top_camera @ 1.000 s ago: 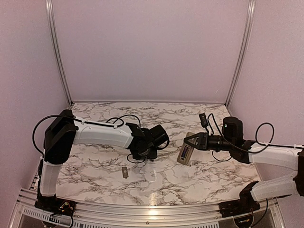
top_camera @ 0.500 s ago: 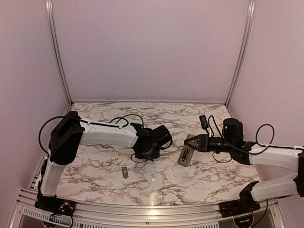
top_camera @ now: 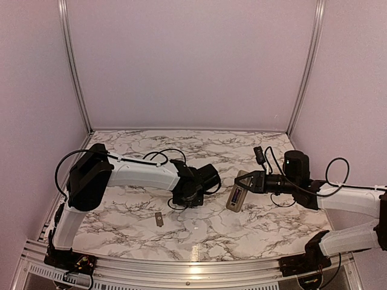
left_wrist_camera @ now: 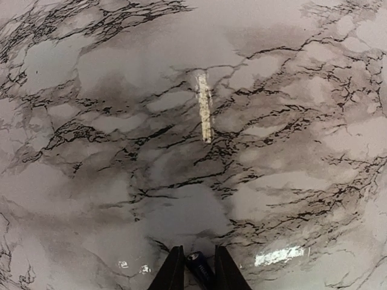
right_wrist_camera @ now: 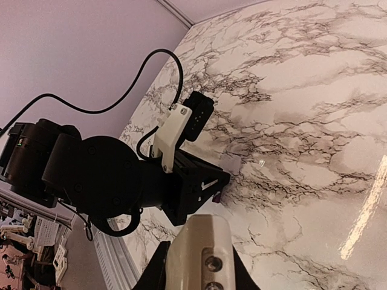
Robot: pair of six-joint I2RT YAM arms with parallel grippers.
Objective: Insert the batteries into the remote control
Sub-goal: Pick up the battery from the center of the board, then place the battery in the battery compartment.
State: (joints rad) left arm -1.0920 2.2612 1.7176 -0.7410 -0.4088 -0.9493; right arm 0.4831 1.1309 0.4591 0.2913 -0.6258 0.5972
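Left gripper (left_wrist_camera: 198, 257) pinches a dark battery (left_wrist_camera: 199, 269); right gripper (right_wrist_camera: 199, 257) is clamped on the remote control (right_wrist_camera: 202, 241).
The left wrist view shows the battery, its end poking out between the two fingers above the marble table (left_wrist_camera: 91, 72), with a pale streak (left_wrist_camera: 205, 107) farther out. The right wrist view shows the remote's tan end between its fingers. The top view shows the whole remote (top_camera: 235, 197) held off the table, tilted, near the left gripper, and a small grey flat piece (top_camera: 159, 219) lying near the front edge.
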